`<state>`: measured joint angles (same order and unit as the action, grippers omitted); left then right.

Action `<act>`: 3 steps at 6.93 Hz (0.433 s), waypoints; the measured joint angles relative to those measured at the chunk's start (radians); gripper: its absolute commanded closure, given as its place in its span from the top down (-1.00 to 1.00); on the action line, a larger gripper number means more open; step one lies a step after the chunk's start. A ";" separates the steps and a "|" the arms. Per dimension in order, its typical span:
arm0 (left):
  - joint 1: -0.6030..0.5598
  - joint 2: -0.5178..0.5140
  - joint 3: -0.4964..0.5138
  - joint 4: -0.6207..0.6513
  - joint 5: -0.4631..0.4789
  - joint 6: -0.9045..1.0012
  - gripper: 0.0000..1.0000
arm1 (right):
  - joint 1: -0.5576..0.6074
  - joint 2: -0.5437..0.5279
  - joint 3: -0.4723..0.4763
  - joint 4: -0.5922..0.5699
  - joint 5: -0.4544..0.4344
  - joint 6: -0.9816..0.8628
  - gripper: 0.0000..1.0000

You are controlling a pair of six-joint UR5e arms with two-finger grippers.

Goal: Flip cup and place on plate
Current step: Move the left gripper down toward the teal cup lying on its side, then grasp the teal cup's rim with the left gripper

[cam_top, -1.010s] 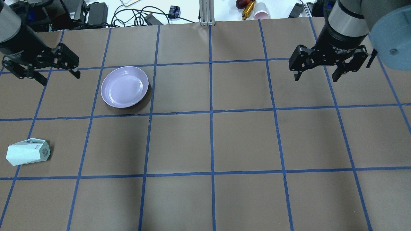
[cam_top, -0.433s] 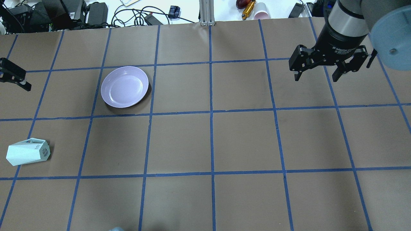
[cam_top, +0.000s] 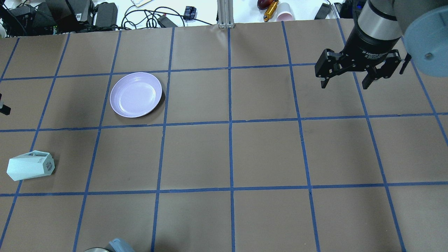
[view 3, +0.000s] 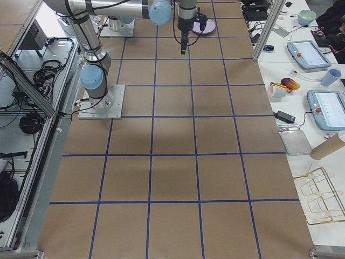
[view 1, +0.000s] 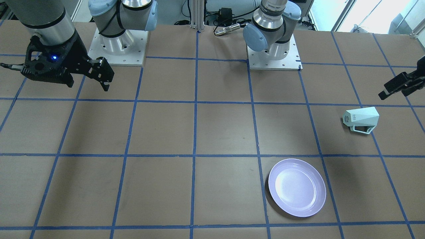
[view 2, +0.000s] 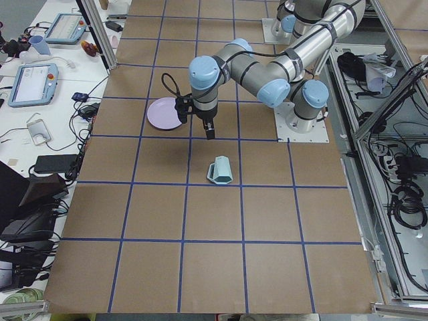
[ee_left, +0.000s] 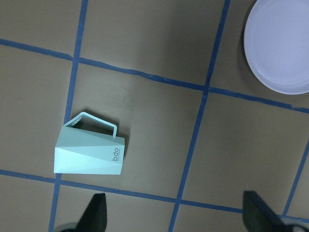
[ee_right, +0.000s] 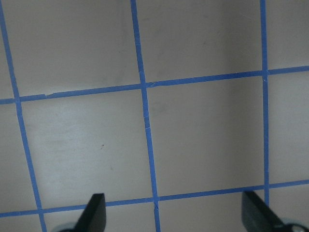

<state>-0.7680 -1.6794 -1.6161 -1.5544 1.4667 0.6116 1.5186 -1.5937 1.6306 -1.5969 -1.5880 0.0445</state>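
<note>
Brown gridded table (cam_top: 266, 154), mint cup (cam_top: 29, 167) lying sideways, lavender plate (cam_top: 135, 94) well apart

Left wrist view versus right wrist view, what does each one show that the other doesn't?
Only the left wrist view shows the cup, lying on its side, part of the plate, and the left gripper's fingers. Only the right wrist view shows the right gripper's fingers, spread apart. Both show brown table crossed by blue tape lines.
</note>
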 measured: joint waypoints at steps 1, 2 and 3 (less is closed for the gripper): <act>0.055 -0.029 -0.006 0.002 -0.019 0.073 1.00 | 0.000 0.000 0.000 0.000 0.000 0.000 1.00; 0.099 -0.062 -0.009 0.006 -0.026 0.136 1.00 | 0.000 0.000 0.000 0.000 0.000 0.000 1.00; 0.135 -0.100 -0.009 0.019 -0.028 0.195 1.00 | 0.000 0.000 0.000 0.000 0.000 0.000 1.00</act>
<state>-0.6329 -1.7793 -1.6253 -1.5350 1.4385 0.8066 1.5186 -1.5937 1.6306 -1.5969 -1.5878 0.0445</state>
